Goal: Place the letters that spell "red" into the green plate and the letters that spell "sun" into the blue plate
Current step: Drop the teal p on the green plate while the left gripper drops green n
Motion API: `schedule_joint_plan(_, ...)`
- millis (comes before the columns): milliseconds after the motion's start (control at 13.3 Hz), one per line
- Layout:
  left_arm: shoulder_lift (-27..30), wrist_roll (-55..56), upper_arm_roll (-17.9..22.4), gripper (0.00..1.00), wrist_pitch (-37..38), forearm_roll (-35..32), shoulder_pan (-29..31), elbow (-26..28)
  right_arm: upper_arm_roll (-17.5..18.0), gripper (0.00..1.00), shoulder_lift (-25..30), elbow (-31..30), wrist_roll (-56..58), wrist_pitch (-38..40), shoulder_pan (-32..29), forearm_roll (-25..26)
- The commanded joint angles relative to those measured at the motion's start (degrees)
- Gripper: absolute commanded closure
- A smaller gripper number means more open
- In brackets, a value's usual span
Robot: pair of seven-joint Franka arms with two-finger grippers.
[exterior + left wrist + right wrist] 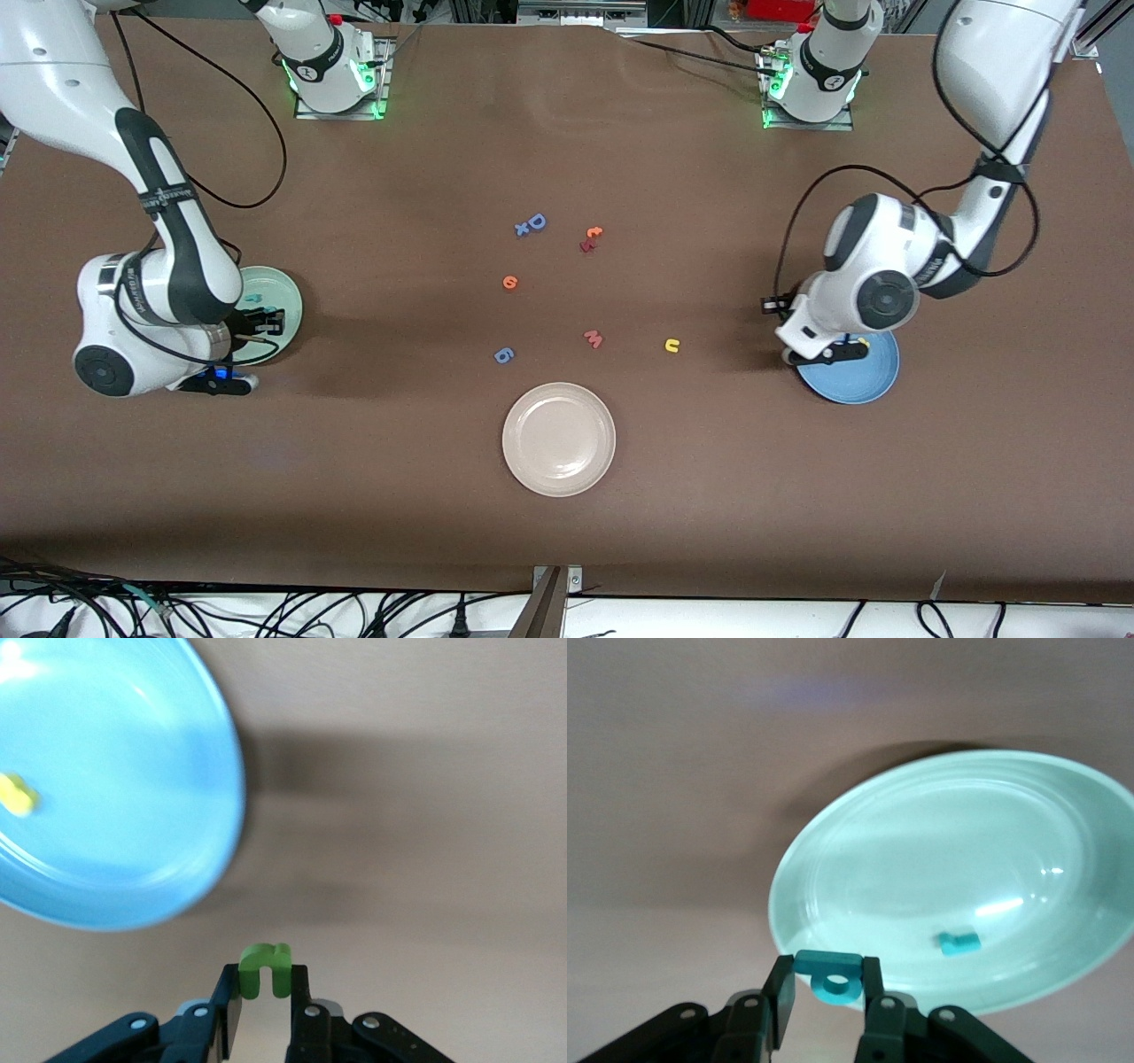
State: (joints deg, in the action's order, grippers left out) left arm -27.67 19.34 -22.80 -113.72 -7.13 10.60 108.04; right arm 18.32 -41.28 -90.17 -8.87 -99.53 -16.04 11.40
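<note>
Letters carried to both plates, ready for release.
My left gripper (263, 1010) pinches the olive "u" (265, 967) just off the blue plate (873, 385); I should centre over the dish, where a yellow letter (18, 795) lies, before opening. My right gripper (827, 1001) clamps the teal "d" (830, 977) above the green plate (833, 859), the teal "r" (959, 943) lying on it; lower, then open.
</note>
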Motion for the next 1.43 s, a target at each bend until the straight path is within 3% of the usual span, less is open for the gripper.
schedule_joint_plan(0, -0.8, -10.3, -0.4, 0.84, 0.8, -0.2, 3.6, 0.0, 0.0, 0.67, -0.5, -1.1, 2.1, -1.8, -0.2, 2.7)
schedule_joint_plan(75, -1.9, -13.2, -0.2, 0.85, 0.3, -0.4, 4.9, 0.0, 0.0, 0.65, -1.2, -1.3, 2.4, -2.1, -0.7, 2.6)
schedule_joint_plan(151, -2.9, -16.3, 0.0, 0.85, 0.1, -0.7, 5.2, -0.6, 0.0, 0.51, -1.3, -1.5, 2.4, -2.1, -0.7, 2.6)
schedule_joint_plan(226, -4.1, -18.5, 0.0, 0.84, 0.2, -1.7, 5.6, -1.7, 0.0, 0.21, -1.3, -1.6, 2.4, -2.0, -0.7, 2.6)
schedule_joint_plan(302, -5.0, -18.8, 0.0, 0.84, 0.2, -2.8, 6.2, -2.0, 0.0, 0.00, -1.3, -1.5, 2.4, -1.8, -0.7, 2.6)
schedule_joint_plan(528, -8.7, -19.2, 0.0, 0.84, -0.5, -6.7, 7.2, -3.4, 2.1, 0.00, 0.2, -1.0, 0.2, 0.7, -0.4, 1.5)
schedule_joint_plan(754, -8.8, -19.2, 0.0, 0.82, -1.1, -6.7, 7.2, -3.3, 9.9, 0.01, 2.2, -0.8, -14.4, 3.1, -0.5, 0.1)
schedule_joint_plan(830, -8.8, -19.2, 0.0, 0.68, -1.0, -6.7, 7.2, -3.3, 12.9, 0.01, 2.2, -0.8, -20.8, 3.1, -0.5, 0.1)
schedule_joint_plan(905, -8.8, -19.2, 0.0, 0.38, -1.0, -6.6, 7.2, -3.4, 15.9, 0.01, 2.1, -1.1, -27.3, 2.5, -0.5, 0.1)
schedule_joint_plan(981, -8.7, -19.2, 0.0, 0.00, -0.6, -6.3, 7.3, -3.9, 18.4, 0.01, 1.6, -1.1, -32.7, 1.9, -0.2, 0.1)
schedule_joint_plan(1056, -8.7, -19.1, 0.0, 0.00, -0.2, -6.3, 7.2, -4.7, 20.3, 0.01, 1.4, -1.3, -38.5, 0.4, 0.7, 0.1)
schedule_joint_plan(1358, -8.3, -19.1, -0.2, 0.00, 0.4, -6.0, 7.2, -4.6, 20.4, 0.01, -0.6, -2.2, -55.2, -7.9, 10.3, 0.1)
